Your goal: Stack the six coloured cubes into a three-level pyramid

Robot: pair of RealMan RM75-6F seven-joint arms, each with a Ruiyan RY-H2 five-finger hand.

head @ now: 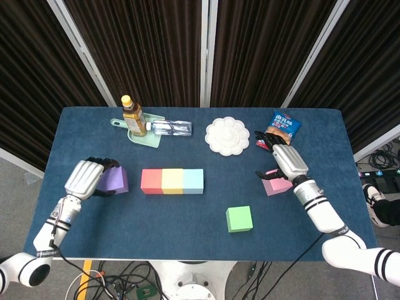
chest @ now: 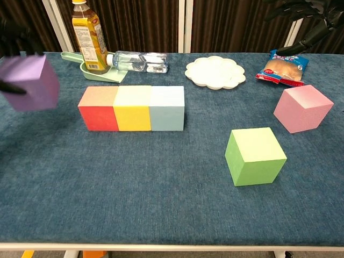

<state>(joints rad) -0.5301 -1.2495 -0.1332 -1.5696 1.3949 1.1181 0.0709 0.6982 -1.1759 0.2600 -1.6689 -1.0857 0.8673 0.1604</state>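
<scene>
On the blue bench a row of three cubes stands side by side and touching: red cube, yellow cube, light blue cube. The left hand grips the purple cube, which the chest view shows lifted clear of the cloth, left of the row. The right hand hangs over the pink cube with its fingers spread; whether it touches the cube, I cannot tell. The green cube sits alone nearer the front edge. At the back stand a tea bottle on a green dustpan, a lying water bottle, a white palette and a snack bag.
</scene>
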